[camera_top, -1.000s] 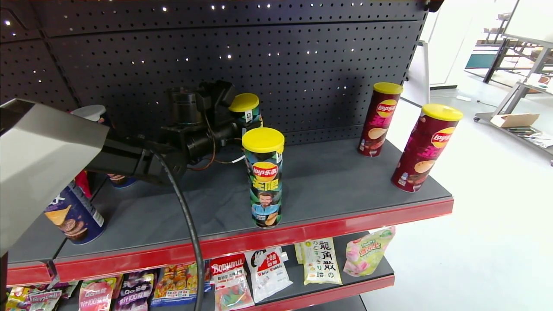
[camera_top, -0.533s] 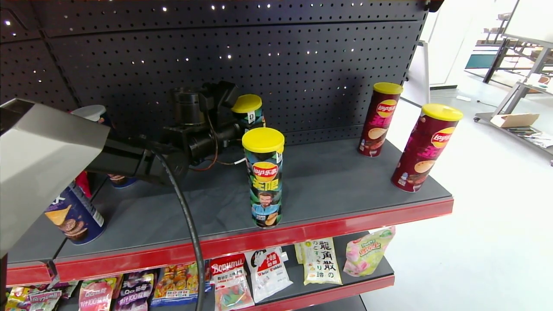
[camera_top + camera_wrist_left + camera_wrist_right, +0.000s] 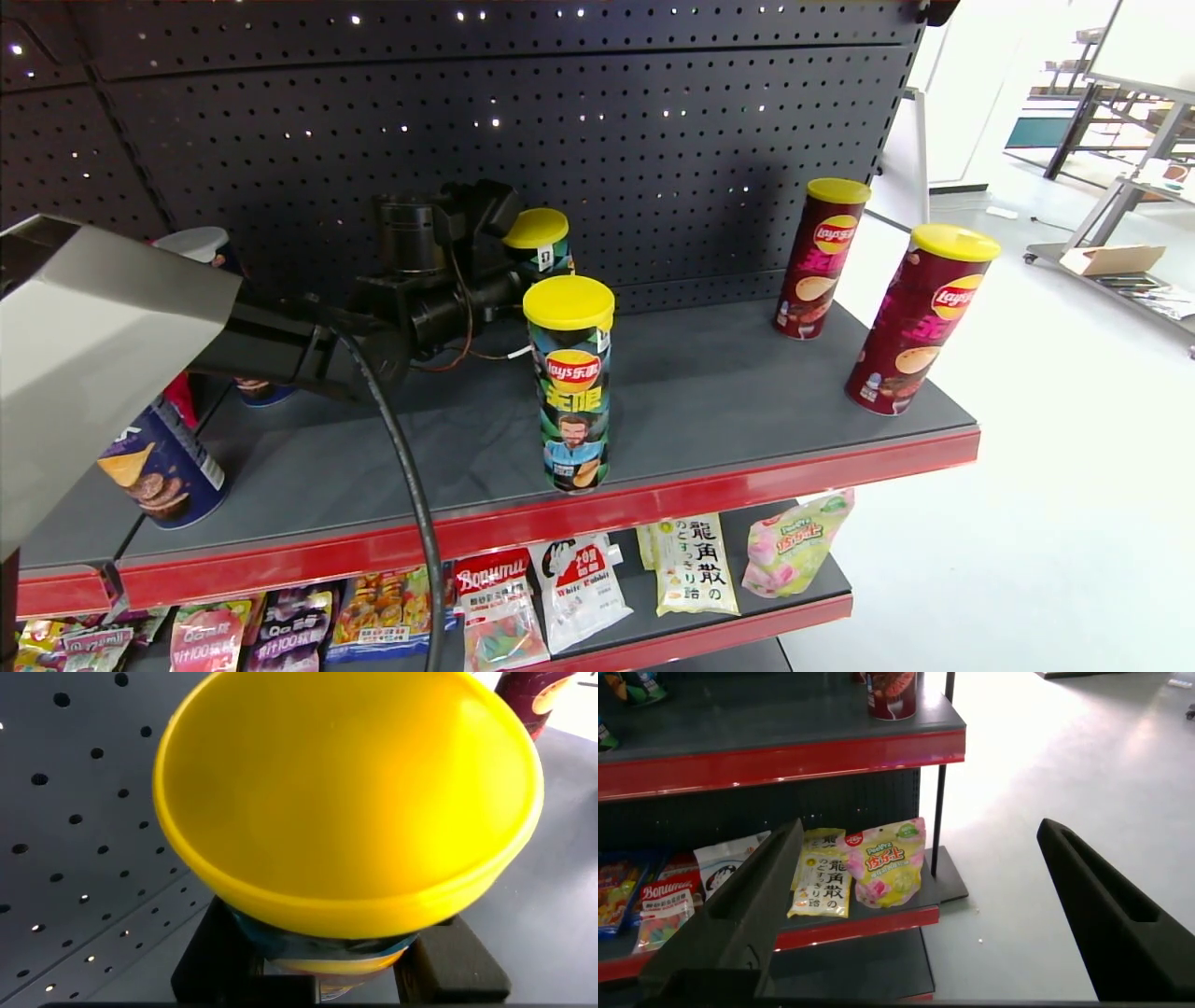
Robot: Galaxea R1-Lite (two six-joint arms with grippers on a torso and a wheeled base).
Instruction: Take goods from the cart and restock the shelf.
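My left gripper (image 3: 530, 268) is shut on a green chip can with a yellow lid (image 3: 537, 229), upright at the back of the grey shelf (image 3: 728, 411) close to the pegboard. In the left wrist view the yellow lid (image 3: 346, 793) looms large, with a dark finger (image 3: 220, 963) on each side of the can body. A matching green can (image 3: 569, 392) stands just in front of it, near the shelf's red front edge. My right gripper (image 3: 920, 831) is open and holds nothing, low down facing the lower shelf.
Two dark red chip cans (image 3: 822, 257) (image 3: 920, 317) stand at the shelf's right end. A blue can (image 3: 159, 467) and a white-lidded can (image 3: 196, 245) are at the left. Snack bags (image 3: 691, 560) (image 3: 882, 863) fill the lower shelf. The pegboard (image 3: 653, 140) closes the back.
My left gripper has shifted the held can slightly to the right and a little lower. Everything else on the shelf has stayed put.
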